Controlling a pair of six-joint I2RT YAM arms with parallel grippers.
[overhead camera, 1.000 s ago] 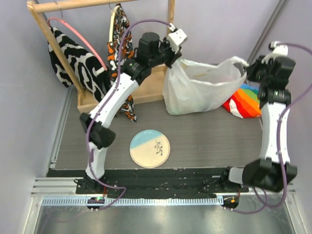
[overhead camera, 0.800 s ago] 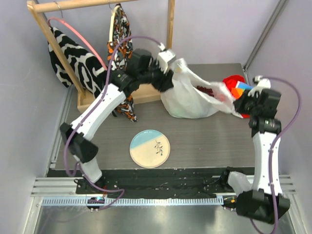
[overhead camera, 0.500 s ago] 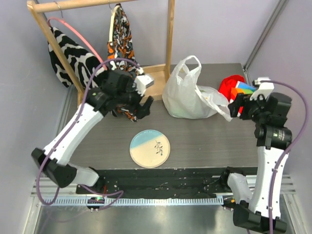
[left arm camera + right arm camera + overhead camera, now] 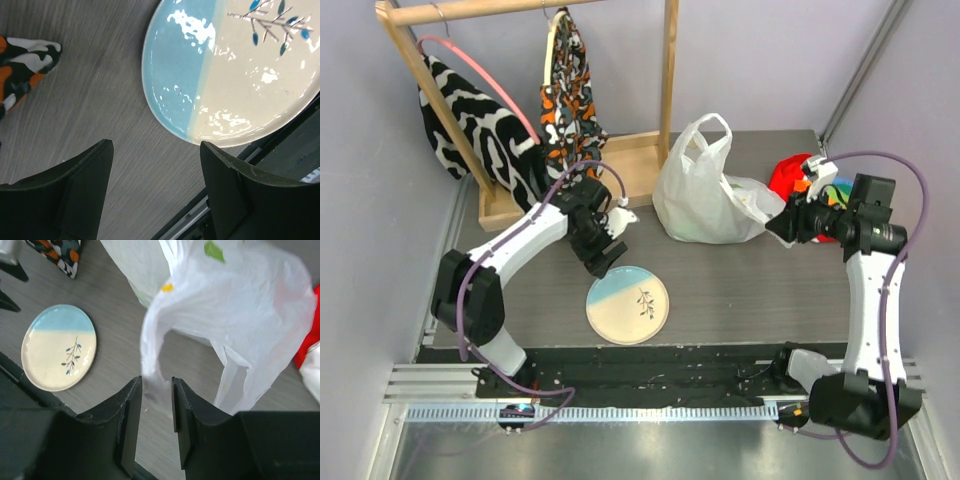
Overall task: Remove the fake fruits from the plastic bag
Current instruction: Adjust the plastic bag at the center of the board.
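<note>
The white plastic bag [image 4: 705, 195] stands slumped on the table at the back, one handle loop upright. The fake fruits are mostly hidden inside it; I can make out only bits of green and yellow. My right gripper [image 4: 780, 228] is at the bag's right side. In the right wrist view its jaws [image 4: 156, 385] stand narrowly open, and the end of a bag handle [image 4: 150, 355] hangs into the gap between the tips. My left gripper [image 4: 603, 262] hovers low over the table at the plate's upper left, away from the bag. Its jaws [image 4: 155, 150] are wide open, with only bare table between them.
A round blue-and-cream plate [image 4: 595, 300] lies front centre, also seen close up [image 4: 235, 75]. A wooden rack [image 4: 667, 80] with hanging patterned cloths [image 4: 565, 90] stands at the back left. A red and rainbow cloth [image 4: 798, 175] lies behind the right gripper.
Both grippers let go of the stretched bag, which dropped and settled on the table. The left arm swung down to the plate. The right gripper began to open around the handle end.
</note>
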